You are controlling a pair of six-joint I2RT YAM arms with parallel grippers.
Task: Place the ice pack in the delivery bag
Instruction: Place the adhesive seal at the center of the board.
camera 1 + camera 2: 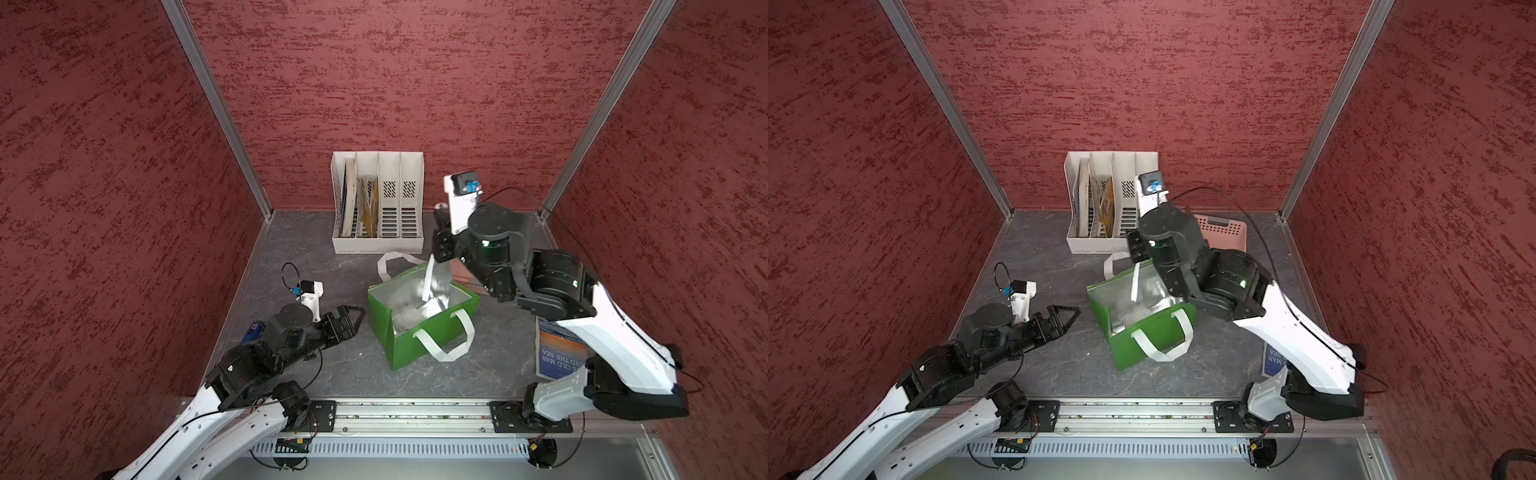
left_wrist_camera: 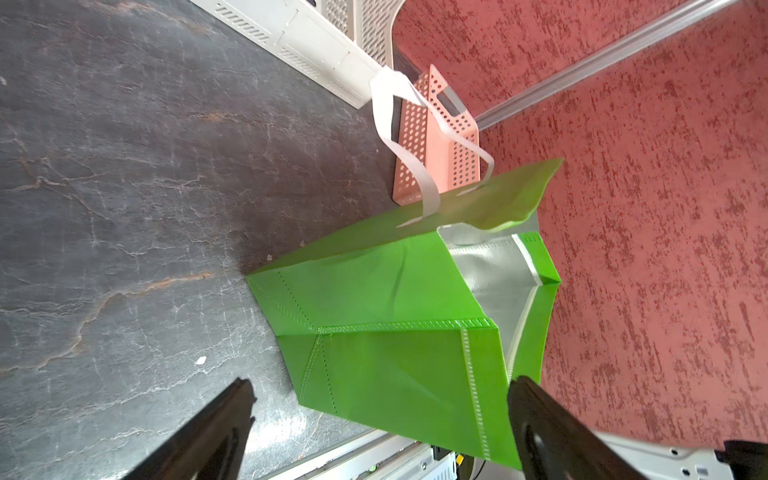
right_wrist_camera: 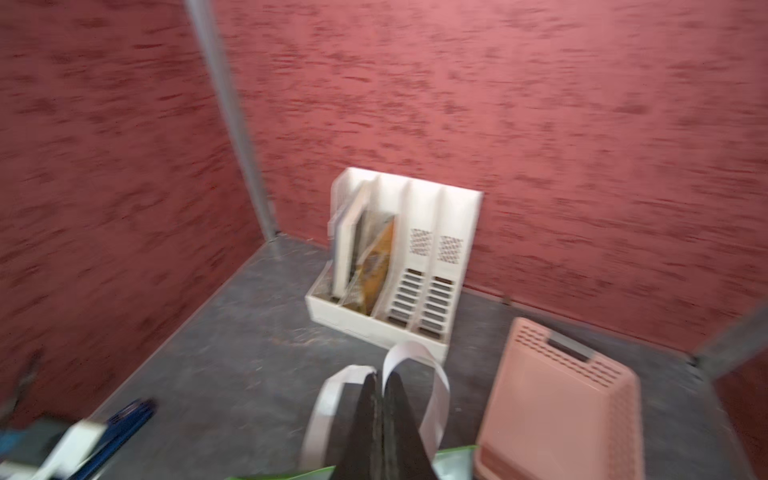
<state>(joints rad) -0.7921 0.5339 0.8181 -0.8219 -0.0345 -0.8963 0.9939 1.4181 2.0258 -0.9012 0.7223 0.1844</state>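
The delivery bag (image 1: 409, 345) (image 1: 1142, 340) (image 2: 395, 299) stands upright and open mid-table, bright green with silver foil lining. On its foil floor lies a pale lumpy shape (image 1: 405, 321) (image 1: 1129, 311), which I take for the ice pack; it is only partly seen. My left gripper (image 1: 359, 318) (image 1: 1073, 318) (image 2: 382, 388) is open and empty, raised over the table to the left of the bag. My right gripper (image 1: 439, 259) (image 3: 380, 374) is shut above the bag's far rim. Its tips are high above the far white handle strap (image 3: 415, 349), and the strap is not pinched.
A white file holder (image 1: 378, 208) with books stands against the back wall. A pink perforated basket (image 1: 1221, 228) (image 3: 552, 407) lies behind the bag to the right. A blue book (image 1: 559, 353) lies under the right arm. An aluminium rail (image 1: 411, 415) runs along the front edge.
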